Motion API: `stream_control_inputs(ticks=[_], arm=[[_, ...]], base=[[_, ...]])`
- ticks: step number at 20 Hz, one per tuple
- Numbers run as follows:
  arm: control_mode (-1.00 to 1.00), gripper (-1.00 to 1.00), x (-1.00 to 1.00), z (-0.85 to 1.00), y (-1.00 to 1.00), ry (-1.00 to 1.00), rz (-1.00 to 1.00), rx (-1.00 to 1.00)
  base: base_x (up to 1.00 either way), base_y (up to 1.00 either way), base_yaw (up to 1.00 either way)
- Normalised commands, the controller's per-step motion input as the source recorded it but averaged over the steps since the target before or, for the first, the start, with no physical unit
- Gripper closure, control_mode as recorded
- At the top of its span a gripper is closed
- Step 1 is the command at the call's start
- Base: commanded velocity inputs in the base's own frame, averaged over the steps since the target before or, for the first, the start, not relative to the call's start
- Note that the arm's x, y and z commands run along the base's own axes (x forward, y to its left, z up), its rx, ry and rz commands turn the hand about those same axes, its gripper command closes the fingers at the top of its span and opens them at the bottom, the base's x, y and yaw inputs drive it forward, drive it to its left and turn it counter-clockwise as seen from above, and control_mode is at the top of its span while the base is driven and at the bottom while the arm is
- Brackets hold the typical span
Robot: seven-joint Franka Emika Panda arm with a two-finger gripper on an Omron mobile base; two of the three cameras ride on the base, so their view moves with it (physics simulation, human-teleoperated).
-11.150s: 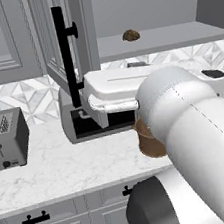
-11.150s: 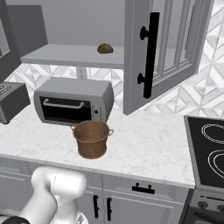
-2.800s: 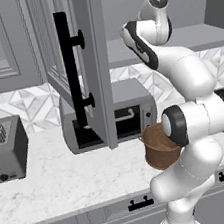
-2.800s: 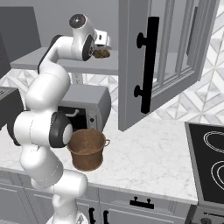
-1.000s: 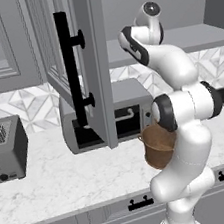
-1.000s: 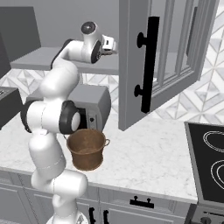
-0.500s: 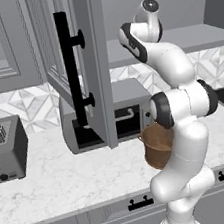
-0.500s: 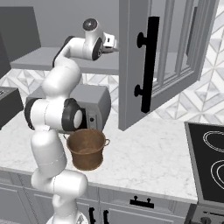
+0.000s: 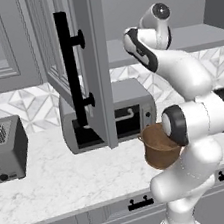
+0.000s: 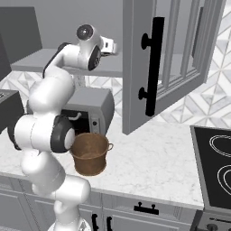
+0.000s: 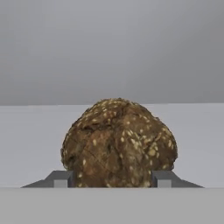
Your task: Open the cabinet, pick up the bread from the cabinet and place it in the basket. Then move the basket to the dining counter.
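Since a second ago the two-finger claw (image 11: 112, 178) has narrowed from wide onto the rough, seed-flecked brown bread lump (image 11: 119, 143) above the grey cabinet's inner shelf (image 11: 30, 140) — grasp looks made, lift begun — round brown woven basket (image 10: 90, 152) waits at 6 o'clock below.

no text, label, brand, number or sign can be read on any thing in these pictures.

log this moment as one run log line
gripper: shut on seeded brown bread roll | roll: held above grey cabinet shelf | brown woven basket: empty, on counter
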Motion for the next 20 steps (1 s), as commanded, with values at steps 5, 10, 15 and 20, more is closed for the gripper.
stream_control_inputs(ticks=[5,10,15,20], arm=[[-1.0,1.0,-1.0,0.25,0.25,-0.22,0.0,0.0],[-1.0,1.0,-1.0,0.49,0.0,-0.01,0.0,0.0],[-1.0,1.0,-1.0,0.54,0.0,0.0,0.0,0.0],[-1.0,1.0,-1.0,0.26,0.0,0.1,0.0,0.0]], base=[[0.0,0.0,0.0],[0.0,0.0,0.0],[0.0,0.0,0.0],[0.0,0.0,0.0]])
